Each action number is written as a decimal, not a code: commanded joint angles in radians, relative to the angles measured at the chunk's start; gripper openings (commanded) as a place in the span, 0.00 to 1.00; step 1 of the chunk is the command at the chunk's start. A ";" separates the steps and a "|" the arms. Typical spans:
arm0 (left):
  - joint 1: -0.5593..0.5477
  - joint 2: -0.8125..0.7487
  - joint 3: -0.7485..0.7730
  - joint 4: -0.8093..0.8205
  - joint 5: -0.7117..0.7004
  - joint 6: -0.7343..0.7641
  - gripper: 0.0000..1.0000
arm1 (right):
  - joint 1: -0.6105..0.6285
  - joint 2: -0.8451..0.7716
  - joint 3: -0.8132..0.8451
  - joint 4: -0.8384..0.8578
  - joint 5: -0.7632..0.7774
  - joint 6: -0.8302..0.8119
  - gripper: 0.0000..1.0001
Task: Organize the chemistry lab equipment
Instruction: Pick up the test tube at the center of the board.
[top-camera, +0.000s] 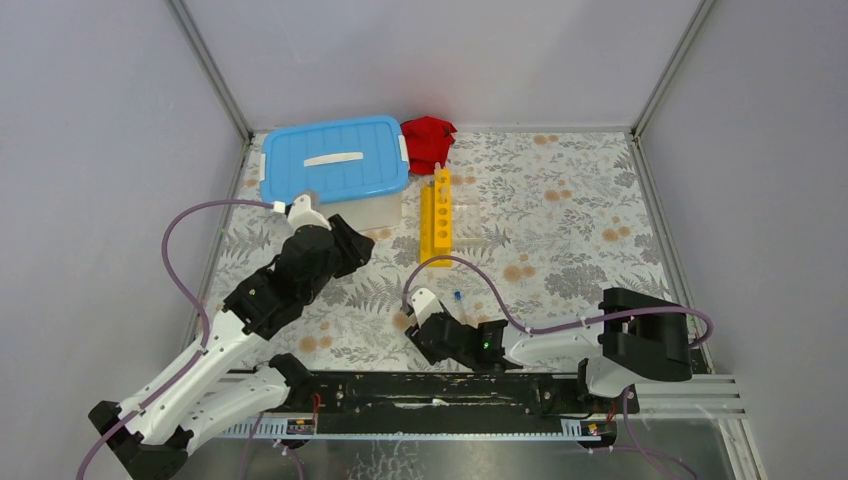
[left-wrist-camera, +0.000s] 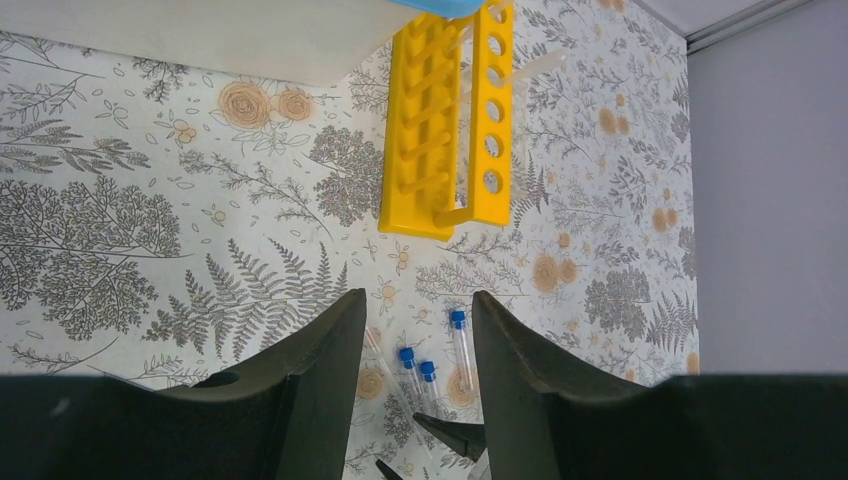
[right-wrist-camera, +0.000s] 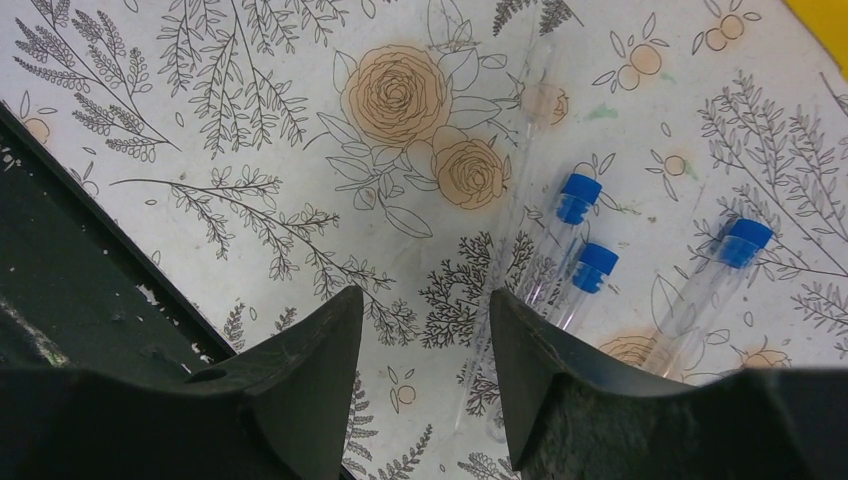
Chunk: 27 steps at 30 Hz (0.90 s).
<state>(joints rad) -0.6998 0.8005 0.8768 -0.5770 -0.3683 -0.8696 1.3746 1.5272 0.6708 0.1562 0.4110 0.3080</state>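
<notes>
Left fingers (left-wrist-camera: 310, 370) spread, right fingers (right-wrist-camera: 300, 380) spread, nothing pinched; floral-print tablecloth (top-camera: 560, 230) beneath; plain grey walls (top-camera: 100, 150) around.

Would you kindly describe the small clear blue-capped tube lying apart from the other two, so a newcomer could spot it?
Find the long yellow holed rack on the floral-patterned table; three small clear blue-capped tubes lie just beyond its near end. Two lie side by side; the lone tube lies separately, its cap nearest the rack.
</notes>
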 joint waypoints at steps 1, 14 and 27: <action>-0.004 -0.011 -0.021 0.008 -0.001 -0.020 0.51 | 0.001 0.021 0.044 0.052 -0.009 0.017 0.56; -0.004 -0.018 -0.017 0.008 -0.010 -0.010 0.51 | -0.027 0.042 0.039 0.079 -0.035 0.020 0.52; -0.003 0.004 -0.031 0.025 -0.009 -0.006 0.51 | -0.059 0.025 0.024 0.090 -0.044 0.011 0.52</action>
<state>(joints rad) -0.6998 0.7975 0.8555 -0.5781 -0.3637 -0.8768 1.3323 1.5700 0.6765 0.1989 0.3740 0.3187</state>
